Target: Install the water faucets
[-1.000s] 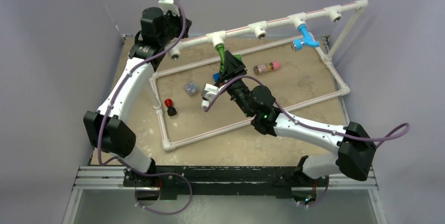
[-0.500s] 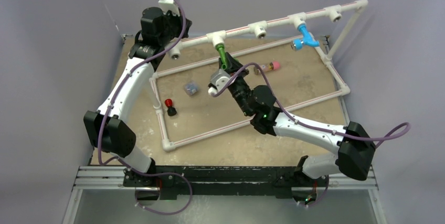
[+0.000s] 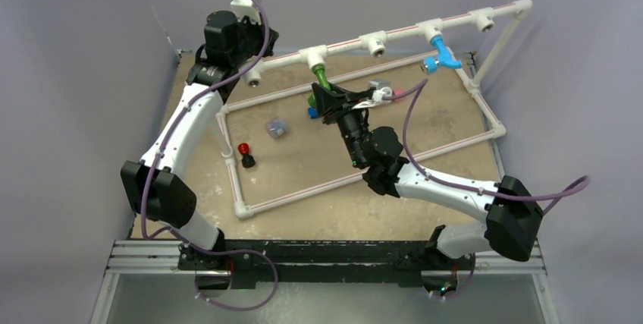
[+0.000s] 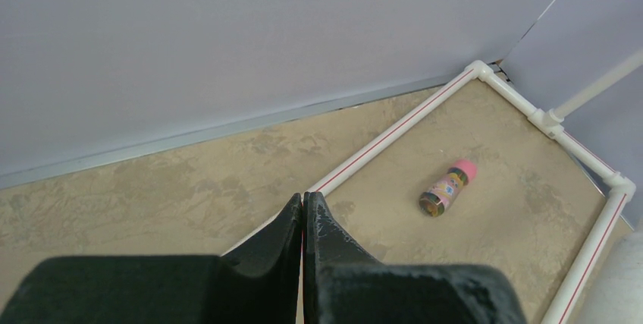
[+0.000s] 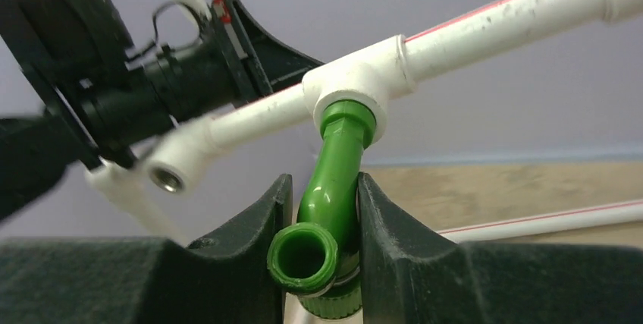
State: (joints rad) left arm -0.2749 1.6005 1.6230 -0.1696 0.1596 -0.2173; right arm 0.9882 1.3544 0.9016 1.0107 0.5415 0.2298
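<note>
The bright green water faucet (image 3: pixel 321 78) hangs from a white T-fitting (image 3: pixel 313 55) on the raised pipe. In the right wrist view the green faucet (image 5: pixel 334 187) has its neck in the T-fitting (image 5: pixel 352 85) and its round mouth faces the camera. My right gripper (image 3: pixel 323 101) (image 5: pixel 322 184) is shut on the green faucet's bent spout, one finger on each side. The light blue faucet (image 3: pixel 440 51) sits in a T-fitting further right. My left gripper (image 3: pixel 263 39) (image 4: pixel 304 196) is shut with nothing in it, up by the raised pipe's left end.
A white pipe frame (image 3: pixel 485 111) lies on the tan tabletop. Inside it are a pink-capped cylinder (image 4: pixel 447 187), a red-topped black part (image 3: pixel 245 155) and a small grey-blue piece (image 3: pixel 276 127). An open threaded T-fitting sits near the raised pipe's left end. Other T-fittings (image 3: pixel 375 42) stand bare.
My right wrist has turned around the green faucet, its camera swinging from the left side over to the right, with the jaws staying on the spout. The left arm has not moved.
</note>
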